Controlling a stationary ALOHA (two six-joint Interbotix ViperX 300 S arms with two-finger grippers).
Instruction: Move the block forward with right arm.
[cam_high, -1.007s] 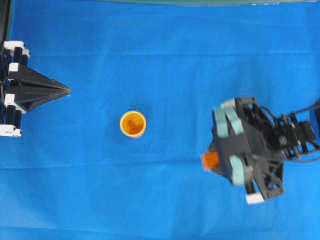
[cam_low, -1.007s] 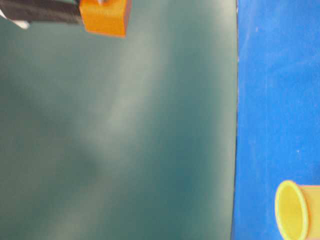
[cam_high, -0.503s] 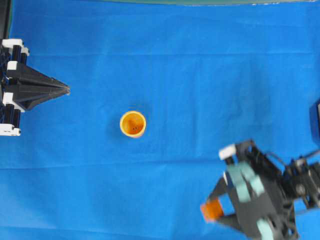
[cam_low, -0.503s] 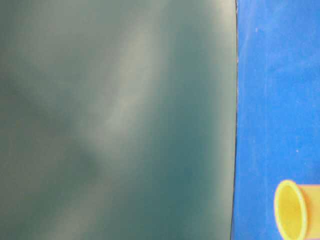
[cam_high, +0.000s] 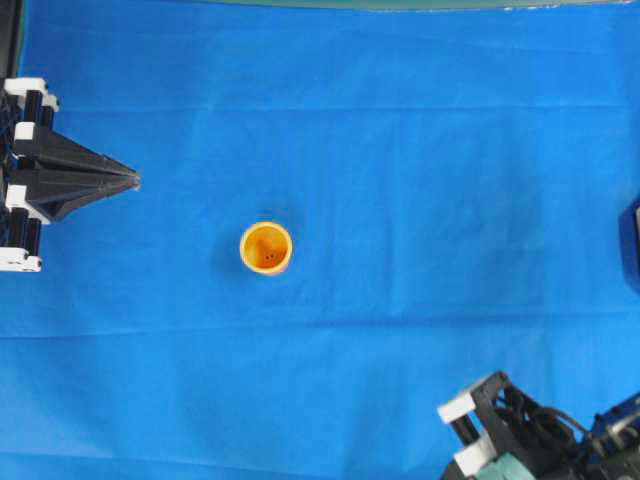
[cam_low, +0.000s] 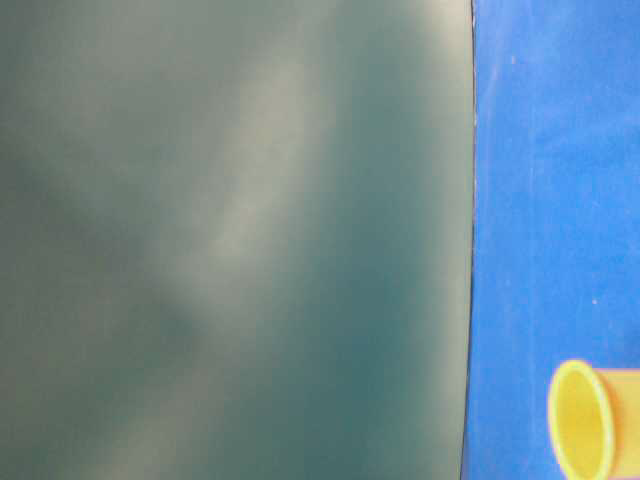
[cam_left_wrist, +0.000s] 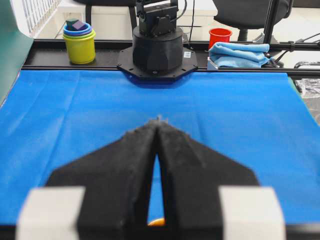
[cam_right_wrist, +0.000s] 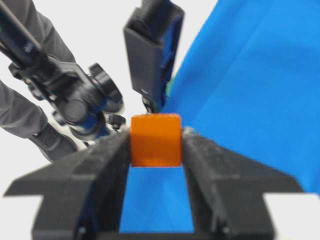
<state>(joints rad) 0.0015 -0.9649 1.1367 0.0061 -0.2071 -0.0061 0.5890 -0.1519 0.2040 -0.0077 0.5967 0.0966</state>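
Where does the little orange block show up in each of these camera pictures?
Overhead: not in it.
Table-level: not in it.
Left wrist: not in it.
Right wrist: the block sits mid-picture, clamped by the right gripper.
Shared landmark: the blue cloth, in every view.

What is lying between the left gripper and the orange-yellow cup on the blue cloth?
Nothing: in the overhead view only bare blue cloth lies between the left gripper and the cup.

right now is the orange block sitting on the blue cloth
No, the right wrist view shows the orange block clamped between the right gripper's fingers.
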